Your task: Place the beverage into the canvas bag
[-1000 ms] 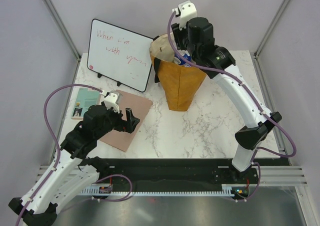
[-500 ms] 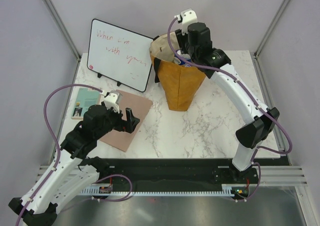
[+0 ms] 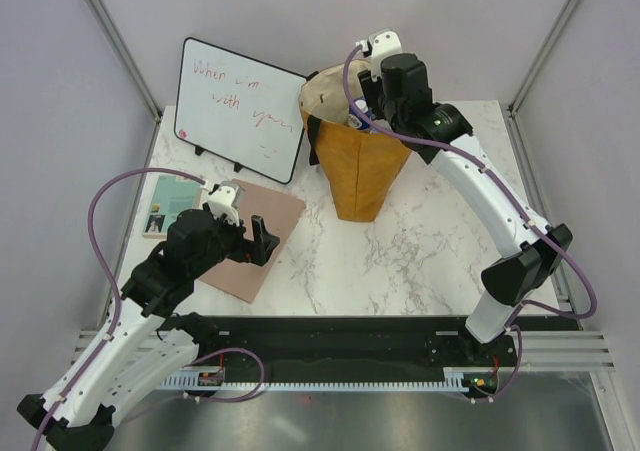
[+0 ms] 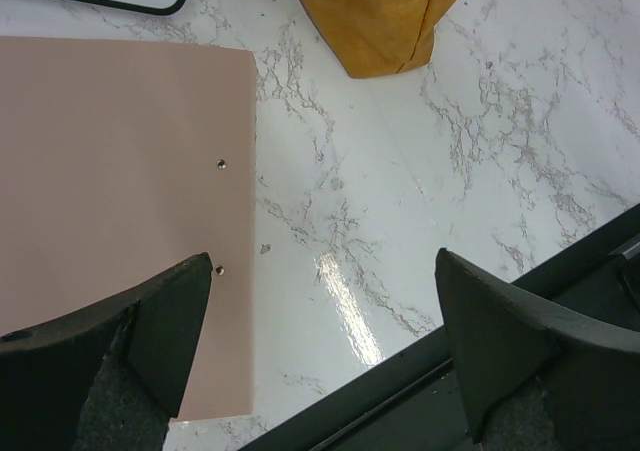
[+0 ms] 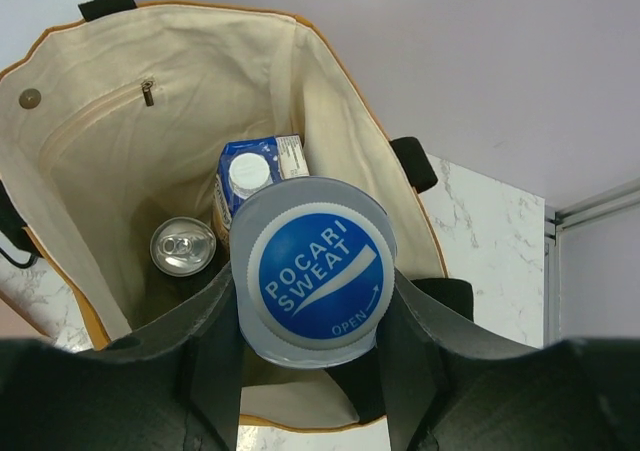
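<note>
The mustard canvas bag (image 3: 360, 171) stands upright at the back middle of the table, its mouth open; its cream lining shows in the right wrist view (image 5: 150, 121). My right gripper (image 5: 312, 316) is shut on a Pocari Sweat bottle (image 5: 312, 271), blue cap up, held over the bag's mouth; in the top view the gripper (image 3: 368, 111) hangs at the bag's rim. Inside the bag sit a silver can (image 5: 183, 246) and a blue carton (image 5: 255, 176). My left gripper (image 4: 320, 341) is open and empty, well above the table's left part.
A pink board (image 3: 262, 241) lies under the left gripper, also in the left wrist view (image 4: 110, 171). A whiteboard (image 3: 238, 106) leans at the back left. A teal book (image 3: 165, 203) lies at the left edge. A black rail (image 3: 350, 336) runs along the near edge.
My right arm has shifted slightly right and lowered over the bag's mouth with the bottle. The left arm has not moved.
</note>
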Controlling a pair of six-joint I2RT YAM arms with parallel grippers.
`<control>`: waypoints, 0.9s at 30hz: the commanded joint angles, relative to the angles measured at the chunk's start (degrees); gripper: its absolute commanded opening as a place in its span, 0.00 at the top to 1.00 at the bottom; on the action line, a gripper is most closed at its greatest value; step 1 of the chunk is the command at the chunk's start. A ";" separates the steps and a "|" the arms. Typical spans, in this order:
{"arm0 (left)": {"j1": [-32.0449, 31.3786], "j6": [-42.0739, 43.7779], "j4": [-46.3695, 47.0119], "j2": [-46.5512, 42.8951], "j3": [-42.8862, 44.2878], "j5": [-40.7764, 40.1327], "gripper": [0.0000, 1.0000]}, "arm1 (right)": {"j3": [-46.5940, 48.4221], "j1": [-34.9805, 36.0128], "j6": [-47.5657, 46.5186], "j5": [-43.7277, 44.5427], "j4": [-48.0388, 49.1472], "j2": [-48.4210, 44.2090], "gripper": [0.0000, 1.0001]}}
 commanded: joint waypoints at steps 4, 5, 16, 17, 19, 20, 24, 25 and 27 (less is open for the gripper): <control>-0.10 2.25 2.53 -0.52 -0.13 0.81 0.00 | 3.62 -0.04 0.56 1.37 3.10 -5.03 1.00; -0.10 2.26 2.53 -0.52 -0.21 0.81 0.00 | 3.18 -0.04 0.91 1.63 2.40 -5.38 1.00; -0.10 2.17 2.53 -0.78 -0.13 0.72 0.00 | -5.34 -1.18 4.16 -1.17 0.19 -7.05 1.00; -0.10 2.25 2.44 -0.70 -0.13 0.54 0.00 | -5.79 -1.44 4.78 -1.61 0.02 -6.62 1.00; -0.10 2.17 2.53 -0.70 -0.13 0.63 0.00 | -6.58 -1.53 5.31 -2.58 0.10 -6.18 1.00; -0.10 2.17 2.53 -0.70 -0.13 0.63 0.00 | -6.76 -1.70 5.66 -2.85 0.10 -6.00 1.00; -0.10 2.17 2.53 -0.70 -0.21 0.63 0.00 | -5.54 -2.14 6.01 -3.90 0.10 -5.47 1.00; -0.10 2.17 2.53 -0.70 -0.21 0.54 0.00 | -5.01 -2.15 5.84 -3.99 0.10 -5.30 1.00; -0.10 2.17 2.53 -0.70 -0.21 0.63 0.00 | -2.82 -2.32 5.57 -3.90 -0.25 -4.77 1.00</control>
